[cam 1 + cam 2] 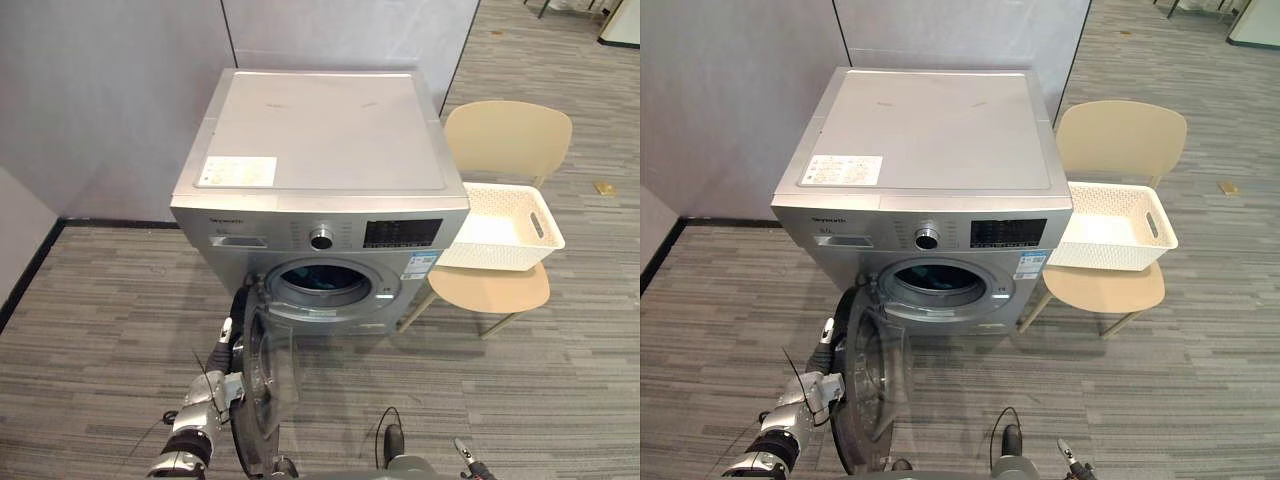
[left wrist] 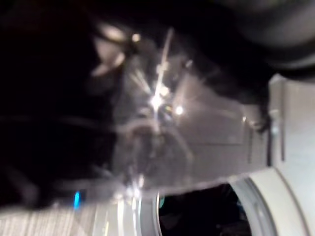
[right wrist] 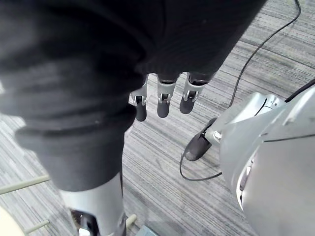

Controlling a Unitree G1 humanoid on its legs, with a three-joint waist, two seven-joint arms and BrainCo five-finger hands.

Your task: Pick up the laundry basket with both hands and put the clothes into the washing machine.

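Observation:
A silver washing machine [image 1: 320, 130] stands before me with its round door [image 1: 265, 385] swung wide open toward me. Something blue lies inside the drum [image 1: 325, 280]. The white laundry basket [image 1: 490, 255] rests on a beige chair [image 1: 505, 135] to the right of the machine, and its inside looks bare. My left hand [image 1: 228, 335] is low at the left, against the outer side of the open door, whose glass [image 2: 162, 137] is seen up close in the left wrist view. My right hand [image 3: 165, 98] hangs over the floor with straight fingers, holding nothing.
Grey partition walls [image 1: 110, 90] stand behind and to the left of the machine. Striped grey carpet [image 1: 100, 330] covers the floor all round. The chair's legs [image 1: 415, 310] reach close to the machine's right front corner.

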